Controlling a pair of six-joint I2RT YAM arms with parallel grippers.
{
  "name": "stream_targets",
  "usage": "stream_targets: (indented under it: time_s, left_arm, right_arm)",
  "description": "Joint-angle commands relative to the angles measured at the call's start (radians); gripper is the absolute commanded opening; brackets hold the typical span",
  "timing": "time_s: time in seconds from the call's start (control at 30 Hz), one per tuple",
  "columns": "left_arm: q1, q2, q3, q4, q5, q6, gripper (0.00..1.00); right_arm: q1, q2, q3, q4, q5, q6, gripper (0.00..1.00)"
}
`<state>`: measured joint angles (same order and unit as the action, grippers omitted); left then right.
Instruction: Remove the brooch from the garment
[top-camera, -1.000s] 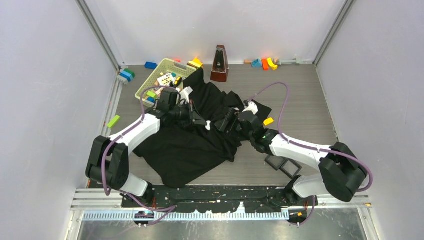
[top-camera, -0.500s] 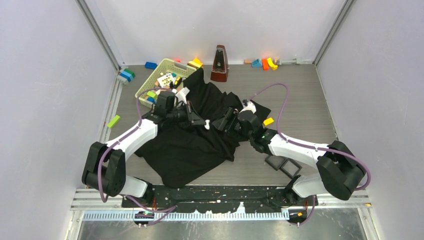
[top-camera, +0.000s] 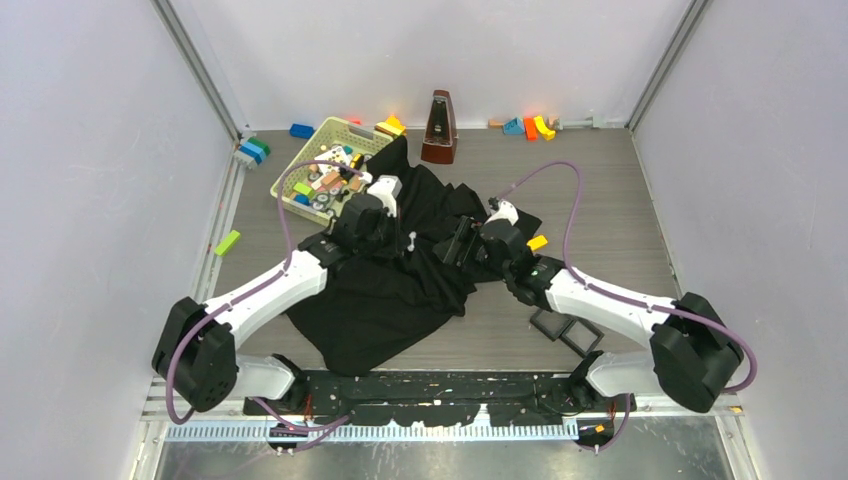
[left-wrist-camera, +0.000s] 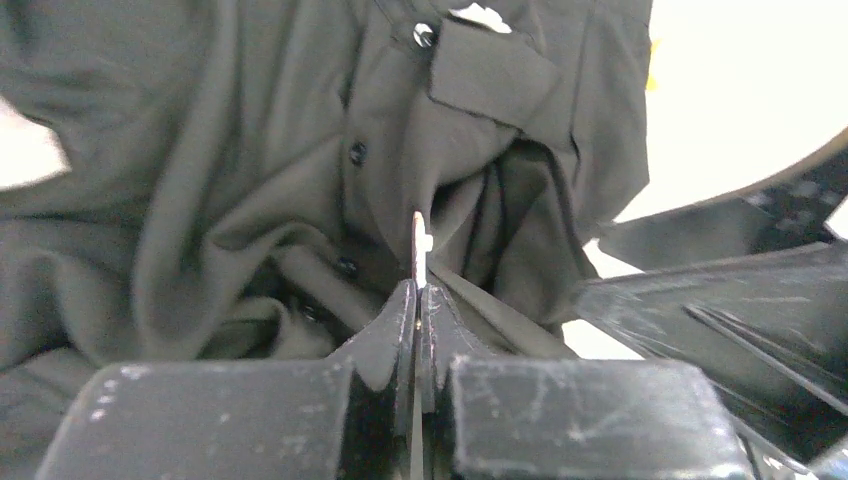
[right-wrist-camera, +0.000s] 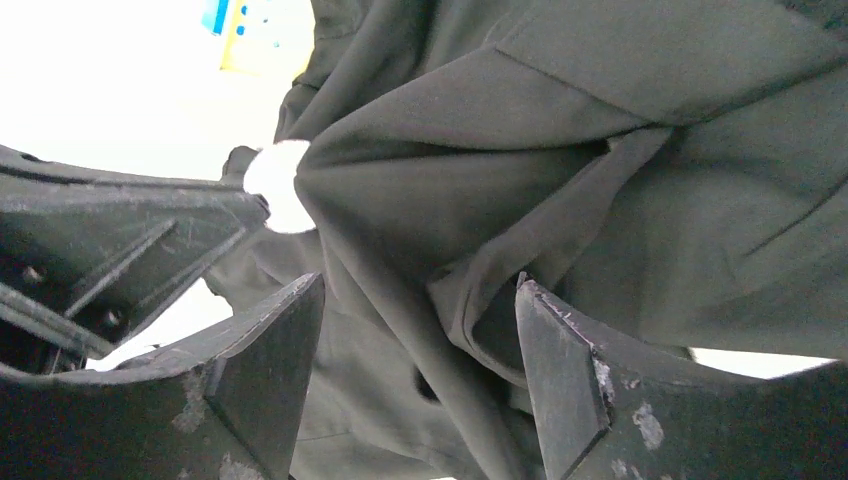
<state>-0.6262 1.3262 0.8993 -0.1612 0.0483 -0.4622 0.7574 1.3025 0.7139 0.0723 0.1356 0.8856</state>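
The black garment (top-camera: 380, 300) lies crumpled mid-table, also filling the left wrist view (left-wrist-camera: 200, 150) and the right wrist view (right-wrist-camera: 560, 120). My left gripper (top-camera: 405, 240) is shut on the brooch (left-wrist-camera: 421, 245), which shows as a thin pale disc edge-on above the closed fingertips (left-wrist-camera: 405, 300). In the right wrist view the brooch (right-wrist-camera: 278, 186) is a round, washed-out disc with the cloth tented up to it. My right gripper (top-camera: 458, 243) is open just right of it. Its jaws straddle a fold of the garment (right-wrist-camera: 470, 300) without closing on it.
A yellow basket (top-camera: 300, 157) of toys stands at the back left, touching the garment. A metronome (top-camera: 439, 128) stands at the back centre. A yellow block (top-camera: 537, 242) lies by the right arm. Two black square trays (top-camera: 565, 330) sit front right. A green block (top-camera: 227, 242) lies left.
My left gripper has turned almost in place over the garment, still pinching the brooch. My right gripper has stayed almost in place, open.
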Motion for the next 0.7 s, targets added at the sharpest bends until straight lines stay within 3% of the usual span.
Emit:
stream_targets:
  time_s: [0.0, 0.33, 0.47, 0.67]
  left_arm:
    - [0.003, -0.045, -0.003, 0.125, -0.207, 0.082, 0.00]
    - [0.007, -0.031, 0.050, 0.090, -0.267, 0.147, 0.00]
    - [0.049, -0.044, 0.042, 0.092, -0.105, 0.117, 0.00]
    - [0.069, -0.136, -0.064, 0.290, 0.106, 0.120, 0.00]
  right_arm:
    - [-0.013, -0.076, -0.011, -0.015, 0.065, -0.050, 0.75]
    - [-0.030, -0.129, -0.035, -0.011, 0.069, -0.154, 0.74]
    - [-0.031, -0.145, -0.059, 0.044, 0.040, -0.200, 0.75]
    - [-0.032, -0.176, -0.094, 0.152, -0.011, -0.232, 0.76]
